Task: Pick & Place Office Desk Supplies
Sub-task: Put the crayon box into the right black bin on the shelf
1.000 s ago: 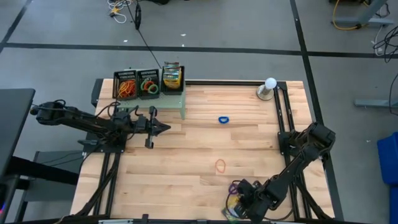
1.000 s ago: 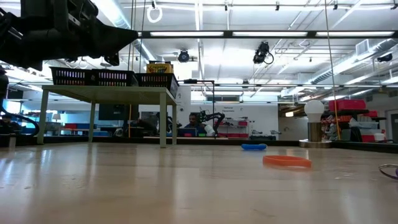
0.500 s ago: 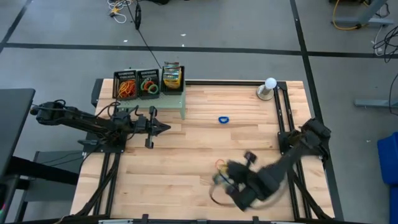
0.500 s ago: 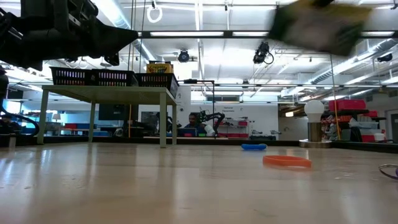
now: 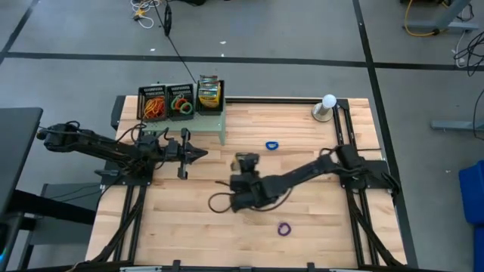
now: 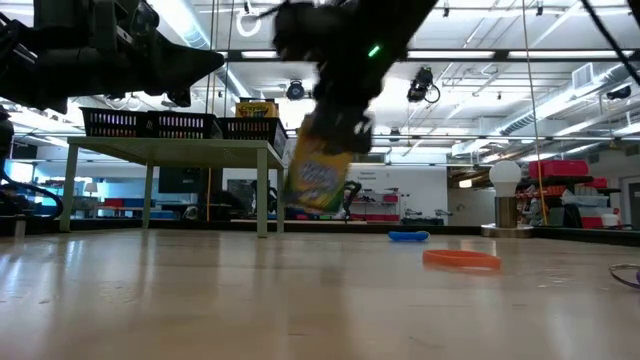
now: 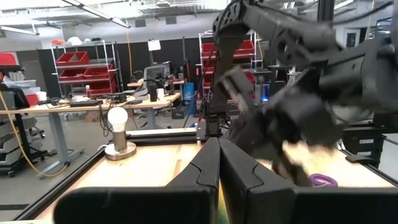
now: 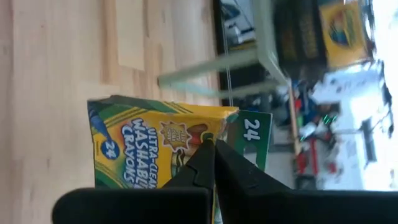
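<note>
My right gripper (image 5: 243, 183) hangs over the table's middle, shut on a yellow-and-green crayon box (image 6: 318, 180), which also fills the right wrist view (image 8: 161, 146). My left gripper (image 5: 198, 155) hovers shut beside the pale green stand (image 5: 221, 128), touching nothing. On that stand sit two black mesh trays (image 5: 153, 102) (image 5: 181, 100) of rubber bands and another crayon box (image 5: 210, 93). Loose bands lie flat on the wood: a blue band (image 5: 271, 144), a purple band (image 5: 284, 228) and an orange band (image 6: 462, 258). My right gripper pinches the crayon box at its upper end, by the green flap (image 8: 231, 127), between the two fingers (image 8: 202, 163). The fingers come from above, pointing more sideways than down. The box hangs tilted below them, lifted clear of the table (image 6: 300, 300).
A white globe on a grey base (image 5: 327, 106) stands at the far right corner. The pale green stand's legs (image 6: 262, 190) rise at the far left. Dark arm frames run along both table sides. Bare wood lies between the stand and my right arm.
My right gripper has risen from the near right corner with the crayon box and swung fast toward the table's middle, to the left and farther away. The box is lifted clear now. The purple band stayed near the near edge.
</note>
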{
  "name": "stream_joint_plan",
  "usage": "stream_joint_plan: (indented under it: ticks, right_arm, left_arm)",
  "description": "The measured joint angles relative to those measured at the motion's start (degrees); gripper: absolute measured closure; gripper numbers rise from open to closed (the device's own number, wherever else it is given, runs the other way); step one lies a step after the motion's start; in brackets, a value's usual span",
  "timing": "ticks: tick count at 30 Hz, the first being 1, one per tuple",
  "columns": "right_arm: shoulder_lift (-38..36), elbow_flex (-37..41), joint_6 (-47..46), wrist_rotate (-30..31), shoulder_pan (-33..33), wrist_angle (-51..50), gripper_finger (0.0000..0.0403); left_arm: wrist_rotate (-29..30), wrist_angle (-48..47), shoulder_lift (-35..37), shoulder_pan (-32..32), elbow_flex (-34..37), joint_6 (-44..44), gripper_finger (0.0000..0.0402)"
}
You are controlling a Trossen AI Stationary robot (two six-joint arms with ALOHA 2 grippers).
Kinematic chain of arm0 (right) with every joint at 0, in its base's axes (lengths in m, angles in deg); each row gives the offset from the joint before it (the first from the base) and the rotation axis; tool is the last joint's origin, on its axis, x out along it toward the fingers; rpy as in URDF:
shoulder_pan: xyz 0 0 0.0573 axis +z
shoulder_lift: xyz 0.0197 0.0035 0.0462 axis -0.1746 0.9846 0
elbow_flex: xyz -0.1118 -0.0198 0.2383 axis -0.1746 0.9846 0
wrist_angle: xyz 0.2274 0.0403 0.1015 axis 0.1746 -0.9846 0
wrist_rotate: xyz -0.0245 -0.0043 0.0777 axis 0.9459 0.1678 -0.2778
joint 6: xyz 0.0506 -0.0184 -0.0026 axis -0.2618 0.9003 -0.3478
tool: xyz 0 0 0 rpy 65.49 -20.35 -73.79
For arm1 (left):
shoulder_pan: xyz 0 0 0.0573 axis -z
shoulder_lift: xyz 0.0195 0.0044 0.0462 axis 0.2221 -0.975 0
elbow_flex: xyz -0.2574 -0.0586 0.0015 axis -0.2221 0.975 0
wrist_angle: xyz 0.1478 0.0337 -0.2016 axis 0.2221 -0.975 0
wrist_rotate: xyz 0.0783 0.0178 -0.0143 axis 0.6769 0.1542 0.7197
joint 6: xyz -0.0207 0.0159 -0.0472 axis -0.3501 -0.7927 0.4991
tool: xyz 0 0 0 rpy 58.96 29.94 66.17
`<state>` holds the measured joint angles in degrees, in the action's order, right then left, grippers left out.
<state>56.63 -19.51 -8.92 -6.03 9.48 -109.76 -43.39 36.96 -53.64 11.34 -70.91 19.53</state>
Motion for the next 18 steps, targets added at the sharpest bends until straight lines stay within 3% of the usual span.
stream_joint_plan:
  ticks: [7, 18]
  right_arm:
    - [5.75, 0.00, 22.35, 0.15, -3.01, 18.94, 0.0396]
    - [7.84, 0.00, 26.07, -3.05, -3.04, 22.30, 0.0392]
  left_arm:
    - [0.00, -0.16, 0.00, 0.00, 0.00, 0.02, 0.0394]
    - [0.00, -0.20, 0.00, 0.00, 0.00, 0.04, 0.0394]
